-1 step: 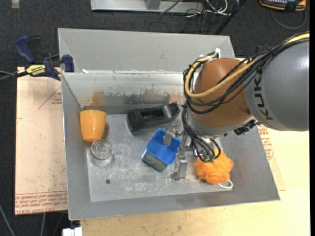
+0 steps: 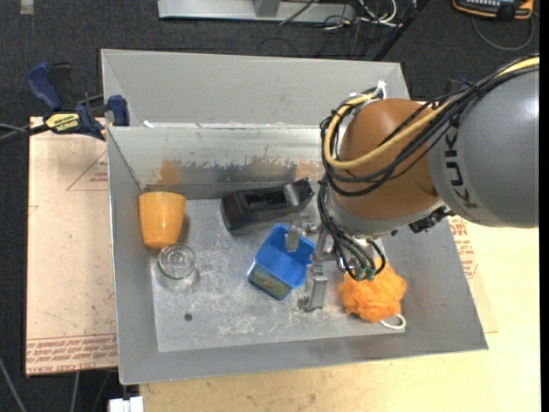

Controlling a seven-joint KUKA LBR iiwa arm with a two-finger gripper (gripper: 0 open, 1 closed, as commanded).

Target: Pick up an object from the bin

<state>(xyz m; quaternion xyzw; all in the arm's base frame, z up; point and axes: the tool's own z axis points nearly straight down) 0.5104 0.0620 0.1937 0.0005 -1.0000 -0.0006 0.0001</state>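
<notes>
My gripper (image 2: 304, 267) is down in the middle of the bin and stands open. One finger (image 2: 316, 292) reaches the floor just right of a blue box-like thing (image 2: 276, 264), and the other rests at that thing's upper right edge. The blue thing lies tilted on the floor with a dark underside at its lower corner. An orange mesh puff (image 2: 374, 293) with a white loop lies close to the right of the gripper. A black oblong thing (image 2: 256, 207) lies behind the blue one, near the back wall.
An orange cup (image 2: 161, 218) stands at the left of the bin, with a clear glass (image 2: 176, 265) in front of it. The arm and its orange cover hang over the bin's right half and hide the floor there.
</notes>
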